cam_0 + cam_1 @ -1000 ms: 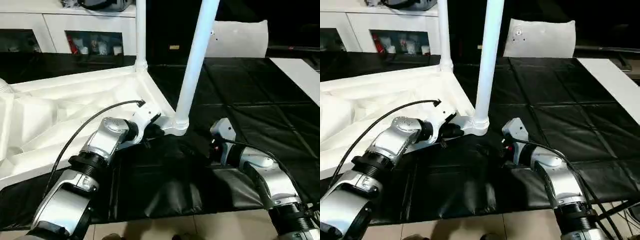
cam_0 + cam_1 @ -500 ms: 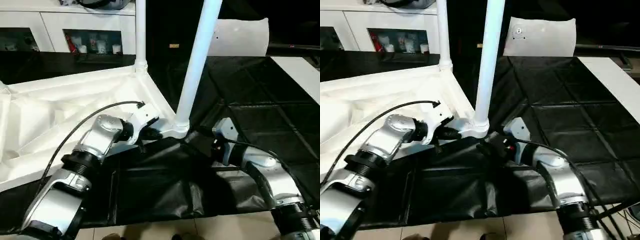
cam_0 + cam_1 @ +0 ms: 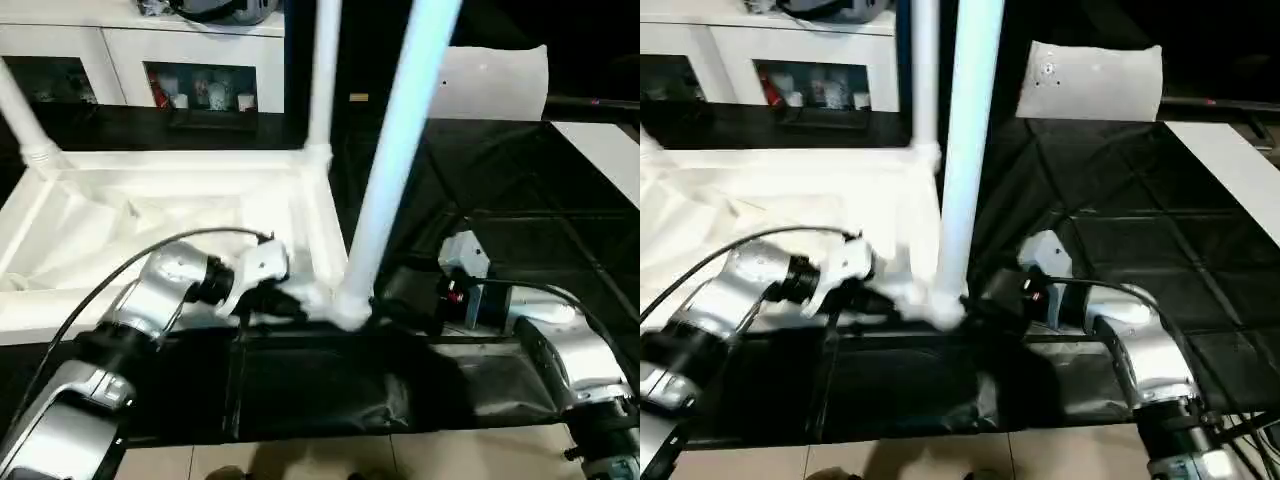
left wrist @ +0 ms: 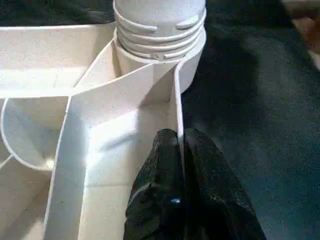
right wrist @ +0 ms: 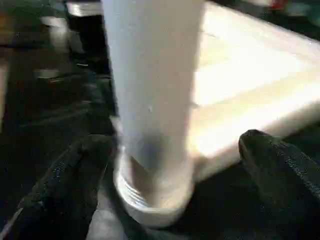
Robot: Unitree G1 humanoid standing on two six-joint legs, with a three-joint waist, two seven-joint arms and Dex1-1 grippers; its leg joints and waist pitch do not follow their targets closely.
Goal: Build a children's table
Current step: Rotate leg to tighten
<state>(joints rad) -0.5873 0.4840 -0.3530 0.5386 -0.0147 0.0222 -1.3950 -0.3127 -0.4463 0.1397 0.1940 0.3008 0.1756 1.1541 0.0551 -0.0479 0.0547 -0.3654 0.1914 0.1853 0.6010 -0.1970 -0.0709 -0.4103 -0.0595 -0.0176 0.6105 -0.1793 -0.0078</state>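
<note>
While upturned, tabletop (image 3: 190, 215) points its legs (image 3: 395, 160) upward.

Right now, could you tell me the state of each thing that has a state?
tabletop: upside down, ribs up.
near leg: upright in its corner socket.
far leg: upright in its corner.
left gripper: shut on the tabletop's rim.
right gripper: open, fingers either side of the near leg.
</note>
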